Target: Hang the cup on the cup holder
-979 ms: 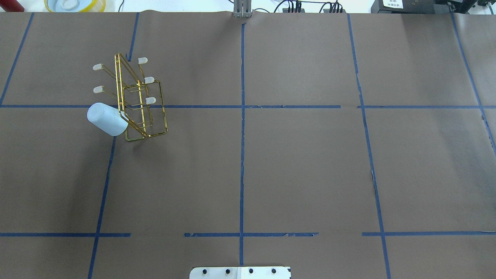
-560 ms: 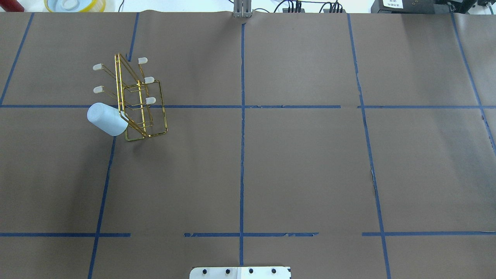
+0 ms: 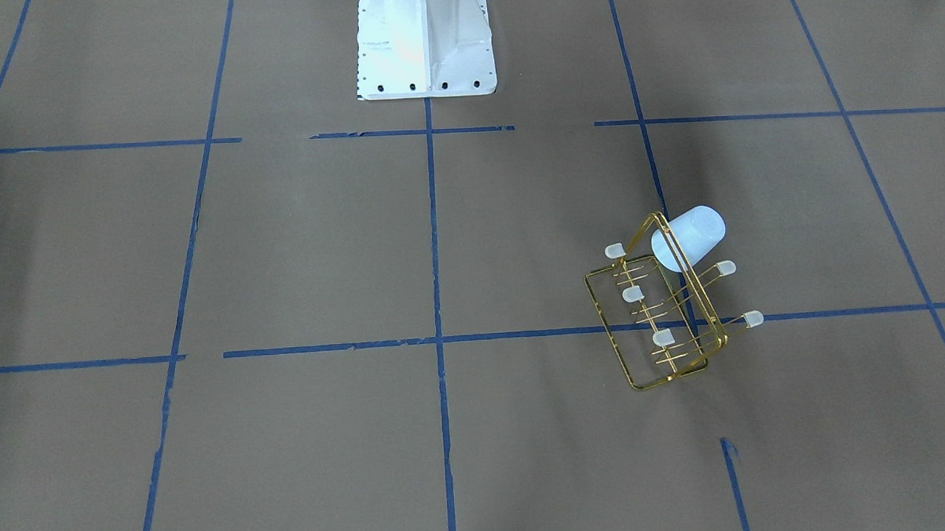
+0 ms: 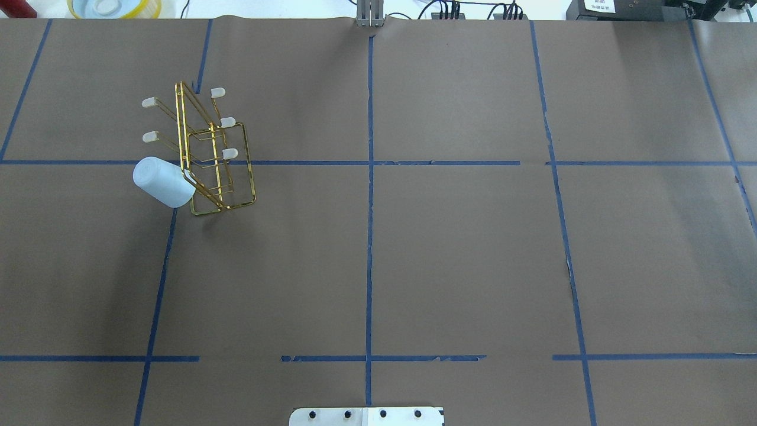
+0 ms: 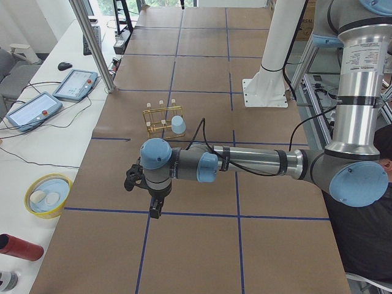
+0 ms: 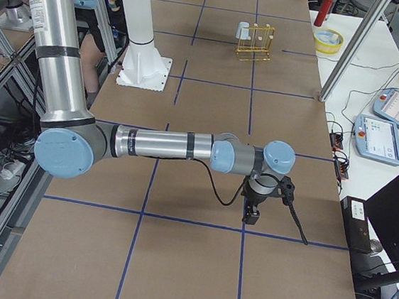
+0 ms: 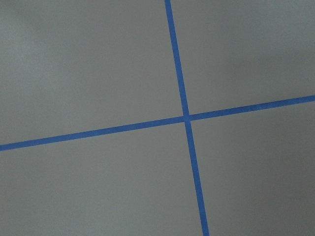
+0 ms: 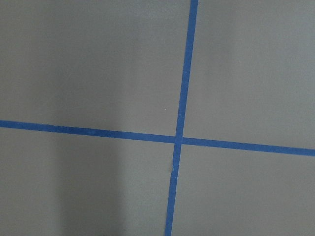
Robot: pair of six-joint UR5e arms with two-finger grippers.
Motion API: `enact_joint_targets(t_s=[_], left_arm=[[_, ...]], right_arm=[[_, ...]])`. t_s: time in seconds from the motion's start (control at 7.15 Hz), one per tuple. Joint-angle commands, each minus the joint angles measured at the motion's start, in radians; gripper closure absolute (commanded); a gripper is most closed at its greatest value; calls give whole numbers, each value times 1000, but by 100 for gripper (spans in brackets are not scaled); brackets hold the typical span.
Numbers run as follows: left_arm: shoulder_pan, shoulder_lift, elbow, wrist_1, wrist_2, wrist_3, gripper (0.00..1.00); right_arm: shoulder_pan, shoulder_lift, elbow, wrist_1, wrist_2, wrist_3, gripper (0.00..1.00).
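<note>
The pale blue cup (image 4: 162, 182) sits mouth-inward over a prong at the near end of the gold wire cup holder (image 4: 183, 133), on the table's left half. Both also show in the front view, cup (image 3: 690, 238) and holder (image 3: 711, 312), and small in the side views, cup (image 5: 177, 125) and holder. My left gripper (image 5: 156, 208) hangs far from the holder over the table's left end. My right gripper (image 6: 252, 212) hangs over the right end. Both show only in side views, so I cannot tell whether they are open or shut. The wrist views show only taped paper.
Brown paper with blue tape lines covers the table. A yellow bowl (image 4: 112, 7) and a red cylinder (image 5: 18, 247) lie beyond the far edge, toward the left. Teach pendants (image 5: 75, 84) sit along the far edge. The white robot base (image 3: 424, 39) stands at the near middle.
</note>
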Motion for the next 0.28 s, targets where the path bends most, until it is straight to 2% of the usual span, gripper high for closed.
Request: enact_joint_targets(t_s=[0.0, 0.14], left_arm=[[0, -1, 2, 0, 2, 0, 0], [0, -1, 2, 0, 2, 1, 0]], right_arm=[[0, 0, 0, 0, 0, 2, 0], [0, 0, 0, 0, 0, 0, 0]])
